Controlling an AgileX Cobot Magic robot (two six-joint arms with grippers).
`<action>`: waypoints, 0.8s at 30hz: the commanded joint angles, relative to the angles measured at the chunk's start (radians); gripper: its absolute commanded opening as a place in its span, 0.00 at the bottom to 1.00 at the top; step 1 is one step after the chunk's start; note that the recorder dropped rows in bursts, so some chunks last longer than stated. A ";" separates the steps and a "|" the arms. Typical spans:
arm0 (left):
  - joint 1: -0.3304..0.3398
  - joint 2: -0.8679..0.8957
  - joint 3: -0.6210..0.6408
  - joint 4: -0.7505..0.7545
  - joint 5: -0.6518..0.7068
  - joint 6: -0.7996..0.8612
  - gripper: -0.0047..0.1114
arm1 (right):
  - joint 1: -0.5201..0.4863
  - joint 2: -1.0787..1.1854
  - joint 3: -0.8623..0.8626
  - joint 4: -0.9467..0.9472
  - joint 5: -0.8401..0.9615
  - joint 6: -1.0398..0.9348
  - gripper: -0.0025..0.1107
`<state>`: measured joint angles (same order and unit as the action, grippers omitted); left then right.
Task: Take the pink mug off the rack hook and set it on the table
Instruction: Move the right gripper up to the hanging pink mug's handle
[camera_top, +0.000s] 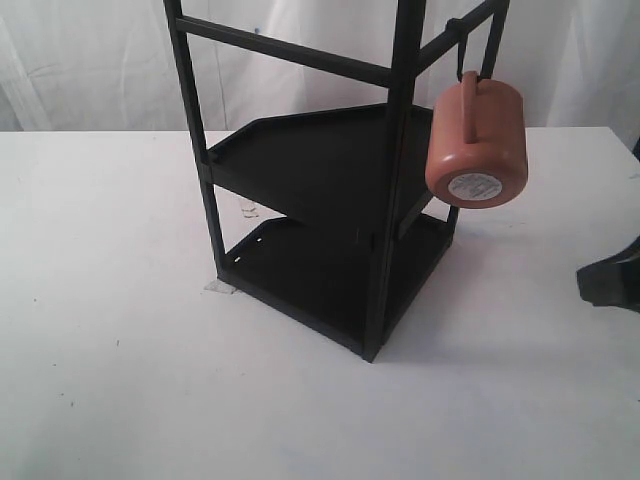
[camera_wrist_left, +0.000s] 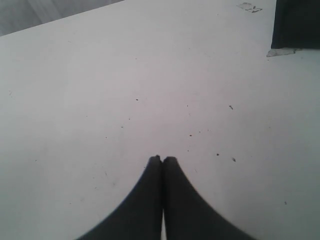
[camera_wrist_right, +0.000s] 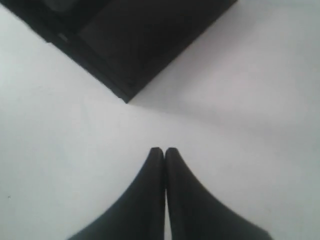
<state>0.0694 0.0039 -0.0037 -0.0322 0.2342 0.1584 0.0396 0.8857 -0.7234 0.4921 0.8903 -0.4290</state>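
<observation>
**Mug Hung From Rack, Both Pincers Clenched**

The salmon-pink cylindrical mug (camera_top: 476, 140) is seen suspended by its loop handle from the thin black metal hook (camera_top: 461, 55). The hook is at the upper right of the tall black two-shelf frame rack (camera_top: 385, 200). The mug's base, marked by a round white sticker (camera_top: 473, 186), is turned outward, well above the broad white tabletop (camera_top: 120, 300).

The tabletop is flecked with faint dark specks, and a scrap of tape (camera_top: 222, 288) is stuck at the rack's foot. Pale draped cloth (camera_top: 90, 60) is hung behind.

The left gripper (camera_wrist_left: 162, 159) is held clenched and empty over bare table. The right gripper (camera_wrist_right: 164, 150) is likewise clenched and empty, near the rack's lower corner.
</observation>
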 joint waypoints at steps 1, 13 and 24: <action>-0.006 -0.004 0.004 -0.007 -0.001 -0.002 0.04 | 0.003 0.002 -0.084 0.056 0.107 -0.054 0.02; -0.006 -0.004 0.004 -0.007 -0.001 -0.002 0.04 | 0.105 0.002 -0.352 -0.073 0.314 0.068 0.02; -0.006 -0.004 0.004 -0.007 -0.001 -0.002 0.04 | 0.217 0.065 -0.372 -0.047 0.138 0.153 0.02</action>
<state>0.0694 0.0039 -0.0037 -0.0322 0.2342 0.1584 0.2407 0.9378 -1.0869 0.3961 1.1263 -0.2769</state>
